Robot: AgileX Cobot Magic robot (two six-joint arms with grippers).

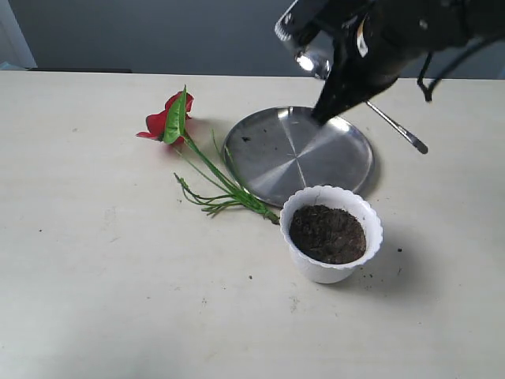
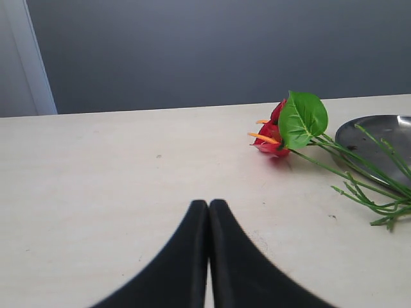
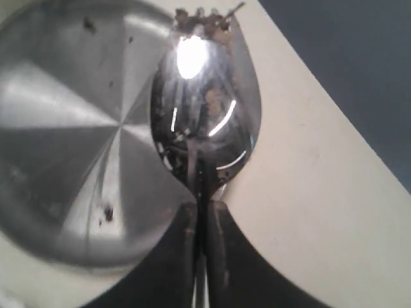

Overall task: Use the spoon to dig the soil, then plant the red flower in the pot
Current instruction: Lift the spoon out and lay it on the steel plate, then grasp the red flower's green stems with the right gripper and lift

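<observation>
The white scalloped pot (image 1: 314, 269) stands at the front right, filled with dark crumbly soil (image 1: 327, 234). The red flower (image 1: 168, 121) (image 2: 272, 133) lies flat on the table, its green stems reaching the pot's left side. My right gripper (image 1: 322, 114) (image 3: 203, 206) hangs over the far rim of the plate, shut on the spoon (image 1: 398, 130) (image 3: 205, 102). The handle passes between the fingers and the bowl sticks out past them, with soil crumbs at its tip. My left gripper (image 2: 209, 204) is shut and holds nothing, high over bare table short of the flower. It is out of the exterior view.
A large round steel plate (image 1: 268, 158) (image 2: 379, 131) (image 3: 64, 128) lies behind the pot, with a few soil specks on it. The flower's stems cross its left rim. Loose crumbs dot the table (image 1: 118, 300) beside the pot.
</observation>
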